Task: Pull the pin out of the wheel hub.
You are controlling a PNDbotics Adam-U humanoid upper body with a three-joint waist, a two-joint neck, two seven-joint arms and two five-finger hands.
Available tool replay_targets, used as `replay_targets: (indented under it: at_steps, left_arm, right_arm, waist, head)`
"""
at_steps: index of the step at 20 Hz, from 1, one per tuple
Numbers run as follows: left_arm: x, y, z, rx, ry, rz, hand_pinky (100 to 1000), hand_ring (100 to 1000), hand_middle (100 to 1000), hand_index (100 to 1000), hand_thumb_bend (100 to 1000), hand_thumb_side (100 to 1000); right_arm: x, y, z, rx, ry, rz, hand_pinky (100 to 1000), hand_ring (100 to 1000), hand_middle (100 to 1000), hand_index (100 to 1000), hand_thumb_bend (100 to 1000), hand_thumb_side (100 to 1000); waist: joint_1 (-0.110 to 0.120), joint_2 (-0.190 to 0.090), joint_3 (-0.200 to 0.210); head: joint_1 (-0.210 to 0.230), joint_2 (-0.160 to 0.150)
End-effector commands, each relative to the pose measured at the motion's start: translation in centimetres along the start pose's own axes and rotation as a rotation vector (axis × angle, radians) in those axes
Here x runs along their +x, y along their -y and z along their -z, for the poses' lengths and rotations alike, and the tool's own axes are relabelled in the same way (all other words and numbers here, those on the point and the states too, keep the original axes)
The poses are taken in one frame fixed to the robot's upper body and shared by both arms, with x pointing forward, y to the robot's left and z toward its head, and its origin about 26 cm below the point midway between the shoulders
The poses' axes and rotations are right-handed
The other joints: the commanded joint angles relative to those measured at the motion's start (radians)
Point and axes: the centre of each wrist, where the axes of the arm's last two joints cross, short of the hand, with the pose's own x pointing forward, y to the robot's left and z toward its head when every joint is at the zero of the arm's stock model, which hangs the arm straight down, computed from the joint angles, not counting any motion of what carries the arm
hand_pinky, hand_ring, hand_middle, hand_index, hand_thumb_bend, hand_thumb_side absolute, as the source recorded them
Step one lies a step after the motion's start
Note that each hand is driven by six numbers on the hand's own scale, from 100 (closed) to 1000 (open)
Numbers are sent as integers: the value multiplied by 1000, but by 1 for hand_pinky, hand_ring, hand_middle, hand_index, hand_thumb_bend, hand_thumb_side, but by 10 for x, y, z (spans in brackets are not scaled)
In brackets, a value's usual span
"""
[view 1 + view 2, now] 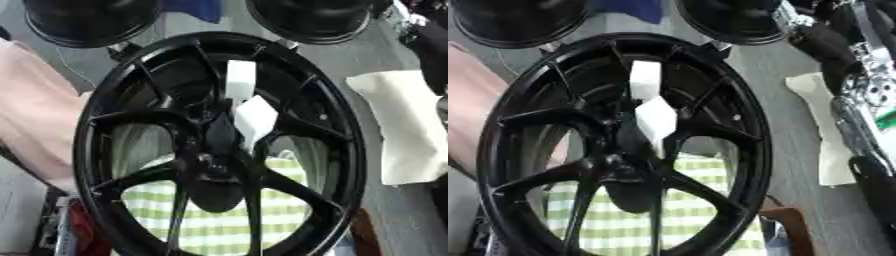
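Note:
A large black wheel hub (96, 165) with several spokes stands tilted and fills most of both views. Two white blocky pieces sit over its middle: an upper one (241, 79) and a lower one (255, 119) just above the dark centre (214, 172). I cannot tell which part is the pin. Part of my right arm (866, 95), black with silver joints, runs down the right edge of the right eye view, beside the hub and apart from it. Neither hand shows.
Two more black round wheels (87, 20) (311, 17) stand behind the hub. A white cloth (407, 125) lies on the grey surface to the right. A green-and-white checked cloth (219, 225) shows through the spokes. Pink fabric (35, 110) lies at the left.

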Motion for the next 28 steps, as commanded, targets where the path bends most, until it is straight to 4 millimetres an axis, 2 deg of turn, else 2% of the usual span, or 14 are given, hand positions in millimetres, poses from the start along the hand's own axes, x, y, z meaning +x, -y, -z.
replay_targets:
  at_steps: [1, 5, 6, 7, 8, 10, 11, 12, 14, 17, 20, 22, 25, 28]
  left_arm:
    - [-8, 5, -10, 8, -72, 8, 686, 506, 326, 478, 100, 172]
    - [-23, 37, -19, -29, -143, -33, 731, 568, 441, 573, 100, 127]
    - [-23, 41, -19, -38, -147, -38, 764, 619, 518, 653, 100, 104]
    - [-24, 44, -19, -51, -145, -42, 795, 679, 596, 721, 100, 157]
    - [-23, 46, -19, -69, -140, -45, 842, 785, 751, 852, 183, 356]
    - [-23, 46, -19, -100, -133, -49, 873, 849, 843, 926, 350, 557]
    - [-23, 45, -20, -108, -132, -49, 879, 858, 857, 939, 406, 612]
    - [-23, 43, -20, -110, -132, -49, 881, 862, 866, 945, 435, 652]
    - [-22, 39, -21, -106, -131, -47, 877, 855, 858, 939, 402, 650]
    - [-20, 32, -20, -65, -111, -55, 857, 821, 806, 893, 246, 592]
    - [-11, 19, -18, 40, -56, -74, 839, 776, 752, 847, 100, 628]
    - [1, 4, -17, 137, 3, -84, 821, 739, 709, 823, 100, 663]
    - [24, -17, -15, 285, 125, -95, 817, 719, 690, 821, 100, 691]
    - [48, -27, -14, 405, 235, -133, 817, 711, 683, 821, 100, 700]
  right_arm:
    - [11, 3, 2, -8, 40, -7, 911, 819, 675, 721, 417, 307]
    - [12, 1, 3, -4, 45, 2, 911, 819, 675, 721, 417, 306]
    - [12, 1, 3, -3, 46, 3, 911, 819, 675, 720, 417, 306]
    - [13, 1, 3, -3, 47, 4, 911, 819, 675, 720, 417, 306]
    - [13, 0, 3, -2, 46, 5, 911, 819, 675, 720, 419, 306]
    - [12, 0, 3, -2, 45, 6, 910, 819, 675, 720, 418, 308]
    - [12, 0, 3, -1, 43, 6, 911, 819, 675, 721, 418, 308]
    - [12, 0, 3, -1, 43, 6, 910, 819, 675, 721, 418, 308]
    - [12, 0, 3, 0, 43, 5, 910, 819, 676, 720, 418, 307]
    - [12, 0, 3, -1, 43, 4, 910, 819, 676, 720, 419, 307]
    - [12, 1, 3, -2, 43, 2, 910, 819, 676, 720, 418, 307]
    - [12, 1, 3, -2, 44, 0, 909, 819, 676, 720, 417, 306]
    - [12, 1, 3, 0, 43, -3, 909, 819, 676, 719, 416, 306]
    - [12, 1, 3, 2, 45, -4, 909, 818, 676, 719, 415, 304]
  waist:
    - [2, -12, -4]
    - [-2, -10, -12]
    - [-3, -10, -13]
    - [-4, -9, -13]
    - [-4, -9, -13]
    - [-5, -9, -12]
    - [-5, -9, -10]
    - [-4, -9, -10]
    - [-4, -10, -8]
    - [-3, -12, -7]
    - [-2, -14, -6]
    - [-3, -16, -3]
    - [-7, -19, 0]
    - [-9, -21, 5]
  head:
    - [8, -15]
    - [16, -18]
    - [17, -19]
    - [18, -19]
    - [18, -18]
    - [19, -17]
    - [18, -17]
    - [17, -16]
    - [17, -16]
    - [15, -16]
    - [13, -14]
    - [11, -12]
    - [9, -7]
    - [9, -2]
